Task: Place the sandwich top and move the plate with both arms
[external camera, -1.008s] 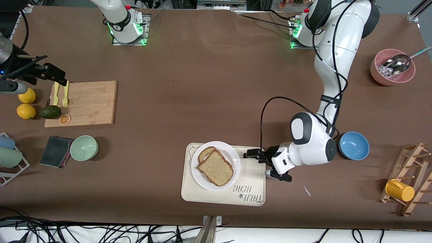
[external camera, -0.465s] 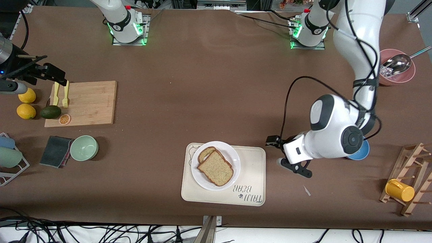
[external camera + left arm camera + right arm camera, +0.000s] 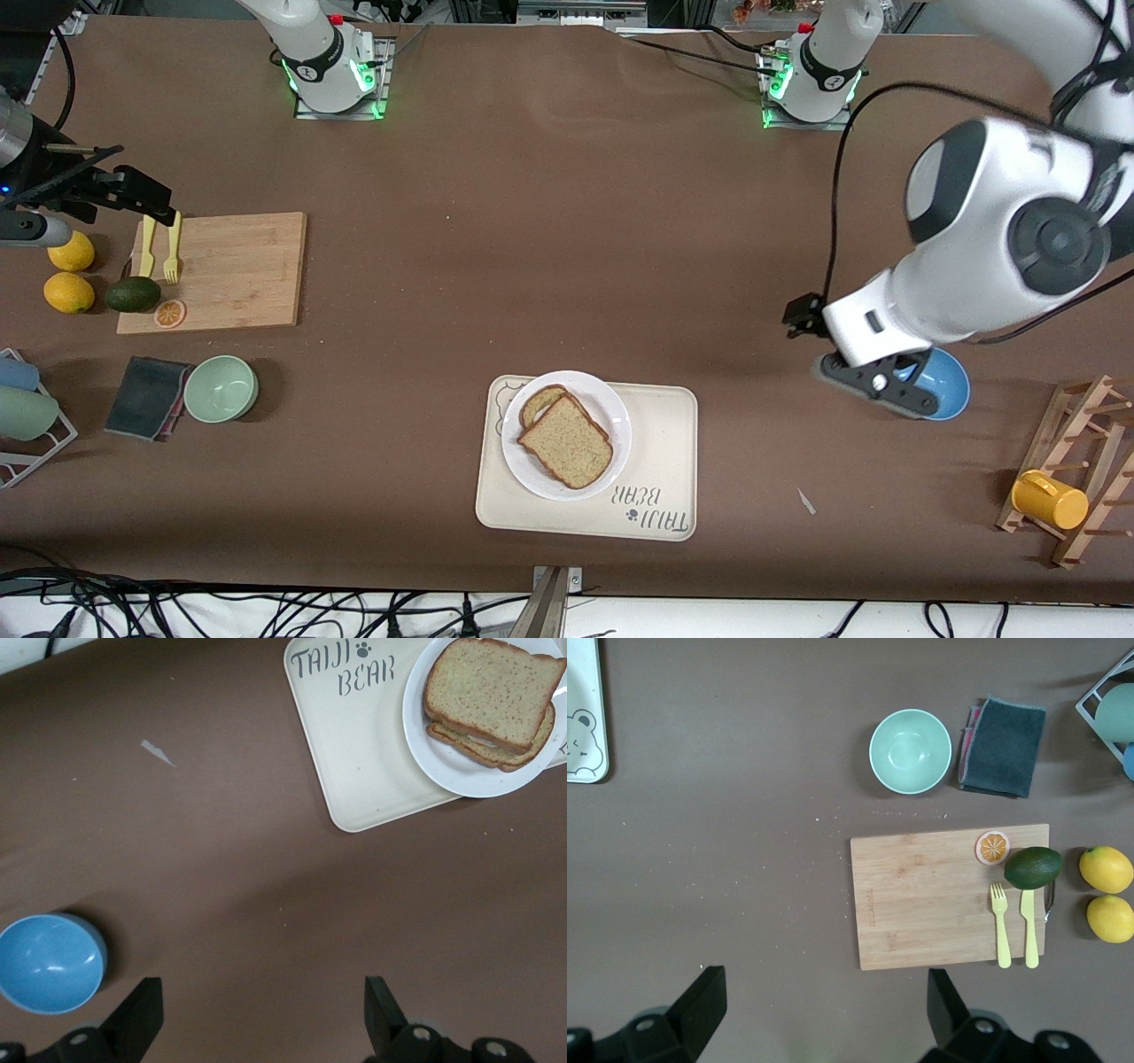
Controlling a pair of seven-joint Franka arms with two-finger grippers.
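The sandwich top (image 3: 567,440), a speckled brown bread slice, lies on another slice (image 3: 539,404) on the white plate (image 3: 611,416). The plate sits on the cream bear tray (image 3: 660,461). My left gripper (image 3: 800,321) is open and empty, high over bare table between the tray and the blue bowl (image 3: 946,383). Its wrist view shows its fingers (image 3: 142,1014) wide apart around nothing, with the sandwich top (image 3: 492,691), plate (image 3: 443,771) and tray (image 3: 372,753) well apart from them. My right gripper (image 3: 146,199) waits open over the cutting board's edge; in its wrist view it (image 3: 824,1014) holds nothing.
A cutting board (image 3: 230,270) holds a yellow fork and knife (image 3: 159,246) and an avocado (image 3: 133,293), with lemons (image 3: 69,292) beside the board. A green bowl (image 3: 221,388) and dark cloth (image 3: 146,397) lie nearer the camera. A wooden rack with a yellow mug (image 3: 1050,499) stands at the left arm's end.
My left arm has lifted and swung away from the tray toward the left arm's end, now over the blue bowl area. The sandwich, plate and right arm have not moved.
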